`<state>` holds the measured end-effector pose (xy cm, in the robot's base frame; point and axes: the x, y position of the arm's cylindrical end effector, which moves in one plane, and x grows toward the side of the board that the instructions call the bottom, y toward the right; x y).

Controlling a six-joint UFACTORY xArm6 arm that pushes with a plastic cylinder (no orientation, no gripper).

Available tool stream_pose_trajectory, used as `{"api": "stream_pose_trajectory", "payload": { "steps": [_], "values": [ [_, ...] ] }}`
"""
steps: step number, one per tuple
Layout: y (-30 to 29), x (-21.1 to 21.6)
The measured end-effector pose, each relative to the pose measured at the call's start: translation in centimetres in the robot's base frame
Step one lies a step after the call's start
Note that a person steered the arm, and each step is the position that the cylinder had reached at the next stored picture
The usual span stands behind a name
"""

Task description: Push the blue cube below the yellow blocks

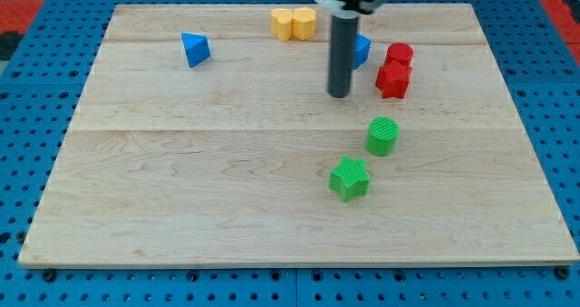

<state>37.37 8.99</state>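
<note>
The blue cube point(362, 50) sits near the view's top, right of centre, partly hidden behind my rod. Two yellow blocks point(294, 23) stand side by side at the top edge of the board, to the cube's upper left. My tip point(339, 94) rests on the board just below and a little left of the blue cube, close to it; I cannot tell if the rod touches it.
A blue triangular block point(195, 49) lies at the upper left. Two red blocks point(395, 70) sit right of the blue cube. A green cylinder point(382, 136) and a green star block point(349, 178) lie below centre-right. The wooden board point(181, 207) rests on a blue pegboard.
</note>
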Motion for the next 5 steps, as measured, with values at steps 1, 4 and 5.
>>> {"api": "stream_pose_trajectory", "payload": {
  "steps": [1,4,5],
  "values": [
    [5.2,-4.5],
    [3.1,-7.0],
    [1.9,-9.7]
  ]
}}
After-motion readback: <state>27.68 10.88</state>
